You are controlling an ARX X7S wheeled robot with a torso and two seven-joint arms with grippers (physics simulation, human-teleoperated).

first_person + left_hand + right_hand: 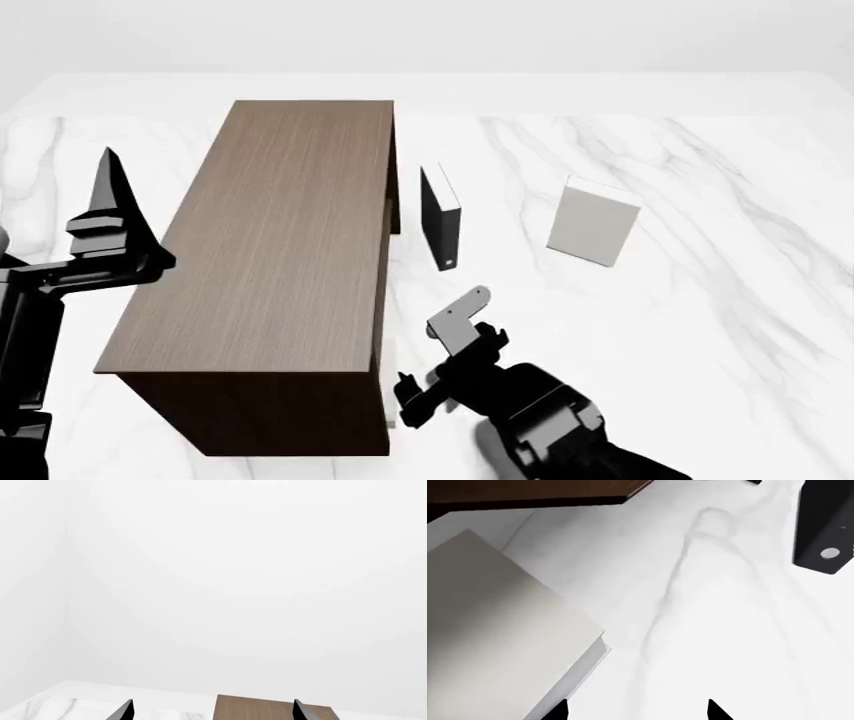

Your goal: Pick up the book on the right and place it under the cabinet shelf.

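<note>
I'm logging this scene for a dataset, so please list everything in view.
Dark brown wood-grain box cabinet: one, brown, table's left-centre.
Black-covered book with white pages: one, black, standing right of cabinet.
Pale grey hardcover book: one, off-white, standing farthest right.
Beige-grey book: one, beige-grey, near cabinet, clear in wrist view only.
White marble tabletop: one, white, under everything.
Left hand: one, black, open, raised.
Right hand: one, black, open, above tabletop.

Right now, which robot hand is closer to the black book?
The right gripper is closer, just in front of the black book. The left gripper is across the cabinet.
</note>
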